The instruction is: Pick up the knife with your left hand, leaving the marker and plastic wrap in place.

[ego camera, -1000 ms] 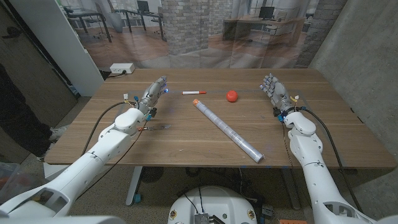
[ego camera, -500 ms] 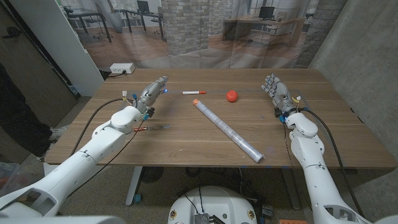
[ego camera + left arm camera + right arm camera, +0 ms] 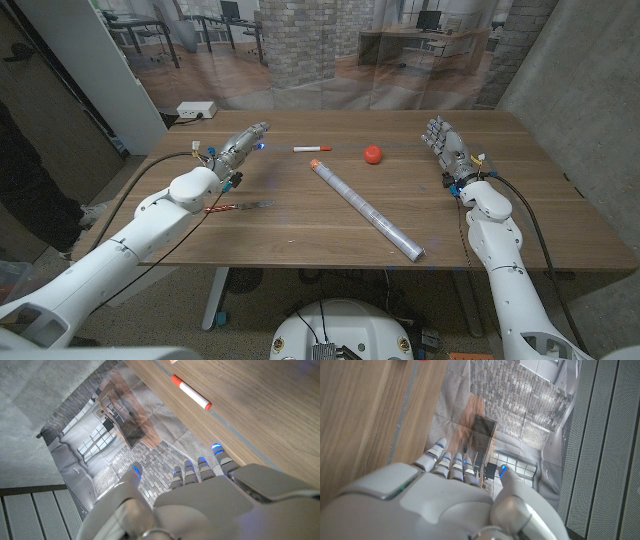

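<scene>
The bench (image 3: 300,225) is showing a smooth, matte wood grain. The left hand (image 3: 240,148), a white and grey shell with blue-lit fingertips, is hovering with its fingers stretched out nearly straight and slightly apart, holding nothing. The knife (image 3: 240,206) is lying flat on the bench just behind that hand, beside the forearm, with a thin grey blade and a reddish handle; the hand is not touching it. Ahead of the fingertips and off to their right, the marker (image 3: 312,149) is lying as a slim white stick with an orange-red cap. Further right, the plastic wrap (image 3: 366,209) is stretching diagonally as a long glossy tube, well apart from the left hand. A small round orange ball (image 3: 372,154) is sitting to the right of its far end. The right hand (image 3: 445,147) is holding nothing, fingers extended close together, apart from every object.
</scene>
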`<state>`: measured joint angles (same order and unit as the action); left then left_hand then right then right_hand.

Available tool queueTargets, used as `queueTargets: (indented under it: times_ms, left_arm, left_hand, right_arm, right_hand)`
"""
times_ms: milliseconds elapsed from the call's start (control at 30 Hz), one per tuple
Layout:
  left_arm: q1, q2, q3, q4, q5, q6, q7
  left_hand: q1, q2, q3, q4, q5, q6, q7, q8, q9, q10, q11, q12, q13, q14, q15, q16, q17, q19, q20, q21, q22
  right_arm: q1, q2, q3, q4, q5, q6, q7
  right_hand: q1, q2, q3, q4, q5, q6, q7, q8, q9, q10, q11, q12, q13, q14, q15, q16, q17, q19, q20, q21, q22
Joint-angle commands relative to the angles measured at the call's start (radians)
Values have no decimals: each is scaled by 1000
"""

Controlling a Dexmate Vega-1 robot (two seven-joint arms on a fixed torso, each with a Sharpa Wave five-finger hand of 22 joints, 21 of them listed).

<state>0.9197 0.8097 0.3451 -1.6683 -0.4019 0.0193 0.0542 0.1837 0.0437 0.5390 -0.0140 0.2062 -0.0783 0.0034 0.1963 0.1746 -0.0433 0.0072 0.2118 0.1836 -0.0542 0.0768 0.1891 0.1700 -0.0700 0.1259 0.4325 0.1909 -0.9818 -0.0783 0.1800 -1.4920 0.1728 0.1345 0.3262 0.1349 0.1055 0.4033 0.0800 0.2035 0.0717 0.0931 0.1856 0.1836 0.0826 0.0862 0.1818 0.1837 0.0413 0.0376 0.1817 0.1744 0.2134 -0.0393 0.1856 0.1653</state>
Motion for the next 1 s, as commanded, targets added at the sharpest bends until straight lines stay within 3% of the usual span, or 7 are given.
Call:
queueTargets:
  times_ms: [33, 1000]
  left_arm:
    - [5, 93, -1, -79, 18, 101, -38]
    - [-47, 267, 30, -216, 81, 267, -172]
  left_hand:
    - [13, -2, 0, -7, -1, 3, -1, 4, 4, 3, -2, 6, 5, 1, 8, 3, 5, 0, 9, -2, 2]
    - [20, -36, -18, -32, -9, 0, 6, -2, 4, -9, 1, -1, 7, -7, 12, -1, 8, -5, 9, -10, 4]
  right_arm:
    - [-8, 5, -1, -14, -5, 8, -10]
    - [-30, 27, 11, -33, -4, 43, -46]
  right_hand:
    - [3, -3, 3, -6, 5, 3, 2, 8, 2, 5, 2, 10, 3, 3, 3, 8, 3, 12, 3, 7, 5]
    - [3, -5, 2, -8, 5, 8, 1, 9, 2, 10, 3, 11, 3, 6, 2, 8, 3, 14, 3, 7, 5]
